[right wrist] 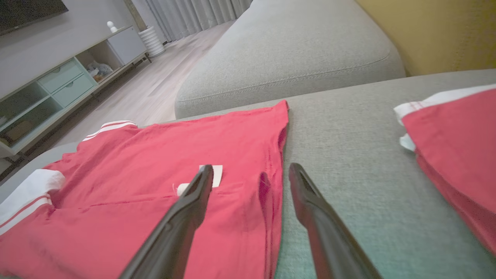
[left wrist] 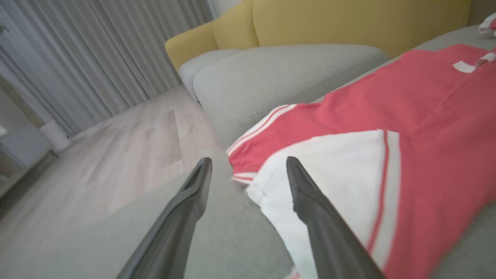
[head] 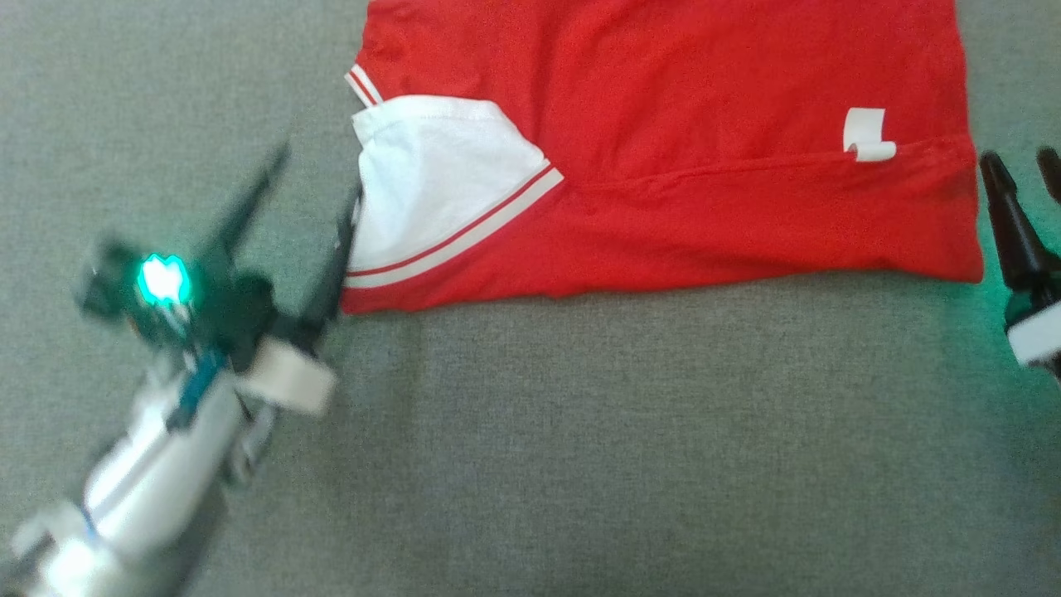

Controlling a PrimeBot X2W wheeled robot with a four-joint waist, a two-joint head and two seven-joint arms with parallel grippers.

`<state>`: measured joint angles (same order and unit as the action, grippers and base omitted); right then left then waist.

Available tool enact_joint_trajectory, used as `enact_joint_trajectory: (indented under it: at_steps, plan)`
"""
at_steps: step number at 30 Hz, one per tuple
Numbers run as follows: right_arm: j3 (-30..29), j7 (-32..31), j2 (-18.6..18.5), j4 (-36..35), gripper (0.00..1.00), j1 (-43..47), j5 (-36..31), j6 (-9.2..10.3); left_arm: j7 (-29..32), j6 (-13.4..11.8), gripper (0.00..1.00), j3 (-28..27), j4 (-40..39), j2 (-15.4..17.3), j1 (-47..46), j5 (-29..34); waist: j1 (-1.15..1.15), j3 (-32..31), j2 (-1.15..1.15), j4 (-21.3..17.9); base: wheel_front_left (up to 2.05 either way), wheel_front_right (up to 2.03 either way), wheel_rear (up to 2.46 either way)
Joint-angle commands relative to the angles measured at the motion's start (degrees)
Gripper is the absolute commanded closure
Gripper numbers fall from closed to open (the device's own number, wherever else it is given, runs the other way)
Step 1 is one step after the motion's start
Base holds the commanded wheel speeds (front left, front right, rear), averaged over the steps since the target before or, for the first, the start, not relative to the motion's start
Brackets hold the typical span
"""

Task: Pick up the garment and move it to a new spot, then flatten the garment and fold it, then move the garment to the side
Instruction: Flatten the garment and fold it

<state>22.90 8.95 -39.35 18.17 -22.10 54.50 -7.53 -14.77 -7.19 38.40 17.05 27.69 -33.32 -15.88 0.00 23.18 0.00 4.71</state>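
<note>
Grey seat cushion (head: 622, 431), broad, plain weave. Red garment (head: 704, 124) lies on it, folded flat into a rough rectangle in the far half of the head view; a long crease runs across it. White sleeve panel (head: 431, 174) with red-and-white striped trim at its left end. Small white label (head: 864, 133), curled, near the right end. Left forearm (head: 149, 464) angled up from lower left, blurred. Left gripper (left wrist: 248, 162) at the sleeve edge, fingers spread wide, one over the white panel, nothing pinched. Right gripper (right wrist: 252, 167) at the garment's right edge, fingers likewise apart, empty.
</note>
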Motion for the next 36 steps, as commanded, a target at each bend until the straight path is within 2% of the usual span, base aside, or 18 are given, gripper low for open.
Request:
enact_joint_trajectory:
  at_steps: [1,7,12,21,25,26,27,28,29,36]
  plan:
    - [-0.2,0.8,-2.0,-0.7,0.00,2.2,0.5,0.04,-0.2,-0.8,0.00,-3.1,-1.8,1.4,0.4,-1.0,0.00,-0.7,0.00,0.0,0.00,0.00,0.00]
    - [-1.3,2.6,-0.9,-0.3,0.00,4.4,0.5,0.04,-0.2,-2.5,0.00,-4.4,-2.5,-1.5,11.0,-6.3,0.00,-2.9,0.00,-0.5,0.00,0.00,0.00]
    - [-1.6,3.1,0.2,0.0,0.00,4.9,0.2,0.04,0.1,-3.4,0.00,-4.9,1.1,-3.8,13.7,-9.1,0.00,-3.7,0.00,-1.0,0.00,0.00,0.00]
    - [-2.1,3.0,0.5,0.4,0.00,5.6,-0.4,0.04,1.0,-2.2,0.00,-5.4,8.3,-6.6,10.3,-11.2,0.00,-2.9,0.00,-1.3,0.00,0.00,0.00]
    - [-2.0,2.3,0.5,0.7,0.00,5.6,-1.1,0.04,2.1,-0.1,0.00,-4.1,10.7,-7.5,9.2,-11.8,0.00,-2.7,0.00,-1.3,0.00,0.00,0.00]
    - [-1.9,2.3,0.6,0.9,0.00,5.6,-1.3,0.04,2.5,0.8,0.08,-3.5,11.2,-7.7,9.1,-11.9,0.00,-2.7,0.00,-1.3,0.00,0.00,0.00]
    - [-2.0,2.3,0.6,1.1,0.00,5.7,-1.5,0.04,2.8,1.6,0.53,-3.1,11.4,-7.9,9.0,-12.2,0.00,-2.8,0.00,-1.2,0.00,0.00,0.00]
    - [-2.0,2.3,0.7,1.4,0.00,5.7,-1.8,0.04,3.0,2.3,0.92,-2.8,11.5,-8.1,9.0,-12.5,0.00,-2.8,0.00,-1.2,0.00,0.00,0.00]
    - [-2.0,2.3,0.8,1.8,0.00,5.7,-2.2,0.04,3.1,2.8,1.00,-2.6,11.5,-8.2,9.1,-12.7,0.00,-3.0,0.00,-1.1,0.00,0.00,0.00]
    - [-2.0,2.3,3.1,5.3,0.00,5.8,-6.5,0.04,2.3,3.5,1.00,-2.5,9.3,-8.0,10.9,-13.5,0.00,-4.5,0.00,-0.4,0.00,0.00,0.00]
